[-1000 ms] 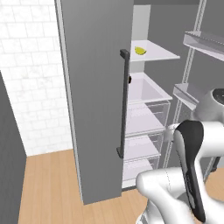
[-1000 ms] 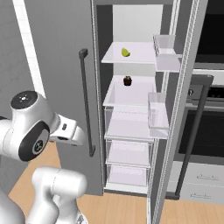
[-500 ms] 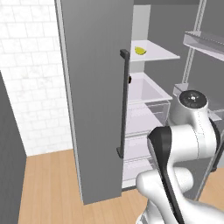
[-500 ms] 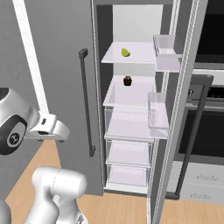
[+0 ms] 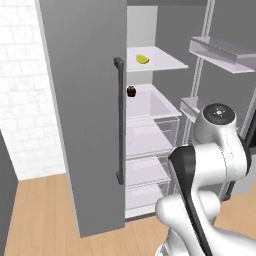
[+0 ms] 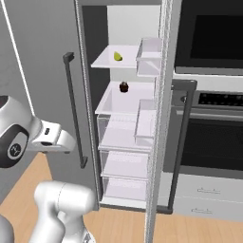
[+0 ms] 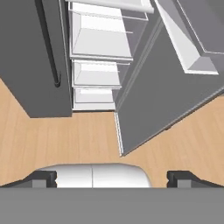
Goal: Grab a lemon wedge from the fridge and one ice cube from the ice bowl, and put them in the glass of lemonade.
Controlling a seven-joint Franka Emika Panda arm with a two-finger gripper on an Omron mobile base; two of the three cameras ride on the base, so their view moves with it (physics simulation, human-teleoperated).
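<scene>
**Kid:** Where is the thing you want?

**Me:** The tiny bright yellow lemon wedge [image 5: 142, 59] sits on the top white shelf [image 6: 108, 61] of the tall grey fridge [image 5: 85, 100]. One fridge door is open.

**Kid:** And your claw?

**Me:** My claw [image 7: 112, 177] points down at the wooden floor [image 7: 52, 135]. Its two dark tips are wide apart and hold nothing.

**Kid:** What could go wrong?

**Me:** I think a lot. The wedge is high up and my claw is low, so I must swing far. My arm could bump the open door [image 6: 163, 118] or its clear bins [image 6: 151, 56].

**Kid:** Anything else?

**Me:** A small dark brown round thing [image 5: 131, 91] sits one shelf lower. I might grab that by mistake. And the wedge is so small it could slip out or get pushed back.
</scene>
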